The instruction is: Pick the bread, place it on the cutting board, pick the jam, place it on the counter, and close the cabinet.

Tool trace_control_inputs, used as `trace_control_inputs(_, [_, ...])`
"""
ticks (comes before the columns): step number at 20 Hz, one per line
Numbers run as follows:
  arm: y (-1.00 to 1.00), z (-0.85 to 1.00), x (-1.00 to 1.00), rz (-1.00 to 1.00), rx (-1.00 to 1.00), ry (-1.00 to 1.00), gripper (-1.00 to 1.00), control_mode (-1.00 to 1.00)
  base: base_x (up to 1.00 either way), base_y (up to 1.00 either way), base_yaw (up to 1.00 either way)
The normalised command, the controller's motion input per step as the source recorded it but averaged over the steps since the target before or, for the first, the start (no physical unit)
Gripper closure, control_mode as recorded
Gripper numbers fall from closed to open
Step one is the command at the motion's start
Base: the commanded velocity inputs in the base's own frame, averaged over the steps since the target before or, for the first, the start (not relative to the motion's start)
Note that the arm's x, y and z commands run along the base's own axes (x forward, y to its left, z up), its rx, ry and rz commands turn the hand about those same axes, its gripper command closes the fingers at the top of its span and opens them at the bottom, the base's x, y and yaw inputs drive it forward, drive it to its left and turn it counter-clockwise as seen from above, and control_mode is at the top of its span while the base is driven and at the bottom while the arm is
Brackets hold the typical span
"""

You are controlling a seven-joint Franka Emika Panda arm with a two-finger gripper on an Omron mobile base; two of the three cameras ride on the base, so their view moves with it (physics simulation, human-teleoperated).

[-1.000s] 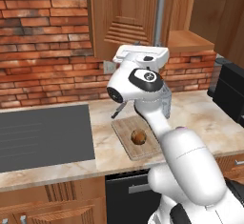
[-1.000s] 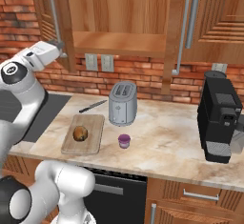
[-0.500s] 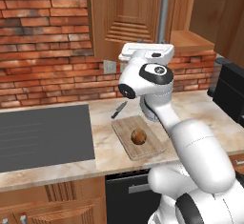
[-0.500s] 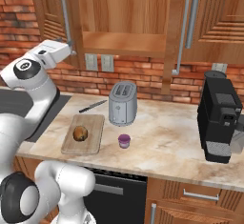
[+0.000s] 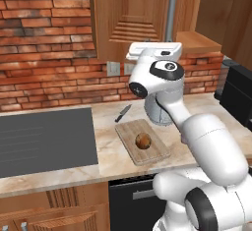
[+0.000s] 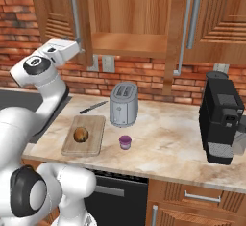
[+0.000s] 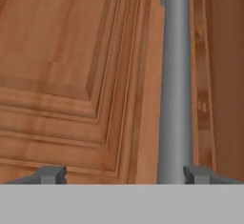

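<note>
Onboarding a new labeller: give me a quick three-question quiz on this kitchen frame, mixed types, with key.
1. True or false: the bread lies on the cutting board.
2. The jam stands: A) in the cabinet B) on the counter C) on the toaster.
3. Fill in: the gripper faces a cabinet door and its silver ____.

Key: 1 true; 2 B; 3 handle.

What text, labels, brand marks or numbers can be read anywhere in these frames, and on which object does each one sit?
None: no readable text in any view.
The jam jar shows no label.
The toaster and the coffee machine carry no legible brand or numbers.
The cabinet door and its handle in the hand view are plain.
The bread and cutting board bear no marks.
</note>
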Motion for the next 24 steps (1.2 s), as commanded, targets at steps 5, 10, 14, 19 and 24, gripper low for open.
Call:
trace_control_inputs(5, [-0.25, 0.00, 0.39, 0.00, 0.00, 0.00, -1.00, -1.00, 0.00, 0.00, 0.00])
trace_control_inputs(10, [-0.26, 0.00, 0.39, 0.00, 0.00, 0.00, -1.00, -1.00, 0.00, 0.00, 0.00])
trace_control_inputs(14, [-0.27, 0.00, 0.41, 0.00, 0.00, 0.00, -1.00, -1.00, 0.00, 0.00, 0.00])
trace_control_inputs(19, [-0.30, 0.00, 0.42, 0.00, 0.00, 0.00, -1.00, -1.00, 0.00, 0.00, 0.00])
trace_control_inputs(24, [-0.34, 0.00, 0.35, 0.00, 0.01, 0.00, -1.00, -1.00, 0.00, 0.00, 0.00])
